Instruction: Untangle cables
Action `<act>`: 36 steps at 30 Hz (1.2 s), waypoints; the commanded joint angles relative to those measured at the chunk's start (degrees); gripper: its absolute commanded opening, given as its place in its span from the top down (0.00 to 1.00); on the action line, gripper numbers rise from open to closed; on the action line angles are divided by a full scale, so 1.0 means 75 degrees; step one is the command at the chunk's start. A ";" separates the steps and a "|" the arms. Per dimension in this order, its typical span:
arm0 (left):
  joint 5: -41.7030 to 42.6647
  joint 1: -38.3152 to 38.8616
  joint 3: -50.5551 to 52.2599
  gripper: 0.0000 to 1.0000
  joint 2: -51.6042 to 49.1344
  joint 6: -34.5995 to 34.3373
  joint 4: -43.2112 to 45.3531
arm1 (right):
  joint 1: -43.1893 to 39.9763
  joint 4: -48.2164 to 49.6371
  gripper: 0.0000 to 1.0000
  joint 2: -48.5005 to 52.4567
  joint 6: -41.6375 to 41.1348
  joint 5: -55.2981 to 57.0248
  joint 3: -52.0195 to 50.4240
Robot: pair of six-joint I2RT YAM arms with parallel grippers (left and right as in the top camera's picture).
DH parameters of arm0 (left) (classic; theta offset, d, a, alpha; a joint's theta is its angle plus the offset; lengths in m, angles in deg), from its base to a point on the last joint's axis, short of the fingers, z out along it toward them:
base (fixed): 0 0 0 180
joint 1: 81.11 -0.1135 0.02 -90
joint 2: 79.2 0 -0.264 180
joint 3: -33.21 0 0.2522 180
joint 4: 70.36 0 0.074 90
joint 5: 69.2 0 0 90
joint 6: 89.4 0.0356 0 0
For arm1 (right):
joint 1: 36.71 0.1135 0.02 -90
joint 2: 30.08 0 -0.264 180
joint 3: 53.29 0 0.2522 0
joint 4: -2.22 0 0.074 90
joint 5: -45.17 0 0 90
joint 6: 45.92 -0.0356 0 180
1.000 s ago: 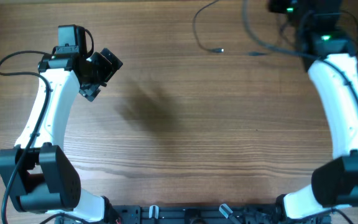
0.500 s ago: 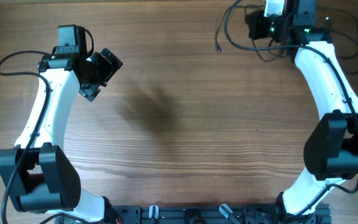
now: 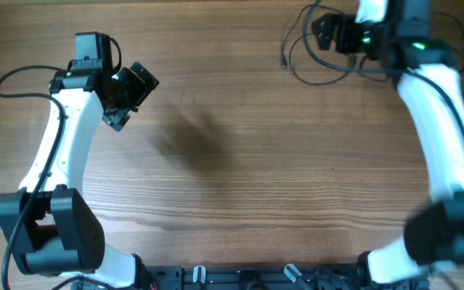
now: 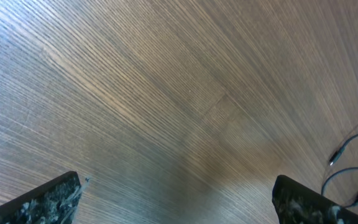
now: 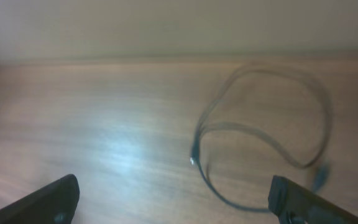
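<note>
Several thin black cables (image 3: 300, 72) lie in loose overlapping loops at the far right of the wooden table (image 3: 240, 185), with one strand ending in a small plug (image 3: 283, 61) that points toward the near side. From the right wrist the cables (image 5: 253, 129) show as a blurred, rounded tangle resting flat on the wood, ahead and a little to the right of the fingers. From the left wrist only short stretches of cable (image 4: 353, 142) and two plug tips appear at the right edge of the picture.

High above the loops the right gripper (image 3: 325, 32) hangs with its jaws spread wide and nothing between them; its two fingers (image 5: 58, 202) sit at the bottom corners of its own view, clear of the cables. The right arm (image 3: 441, 121) reaches along the right side of the table.

Well apart, at the far left, the left gripper (image 3: 127, 97) is likewise spread wide and empty over bare wood, its fingers (image 4: 48, 202) wide in its own view
</note>
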 commanded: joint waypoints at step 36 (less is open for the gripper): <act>-0.0079 -0.0015 -0.0009 0.00 -0.0038 -0.0070 -0.0006 | -0.0017 0.2873 0.06 -1.0806 -0.0452 0.3841 -0.9119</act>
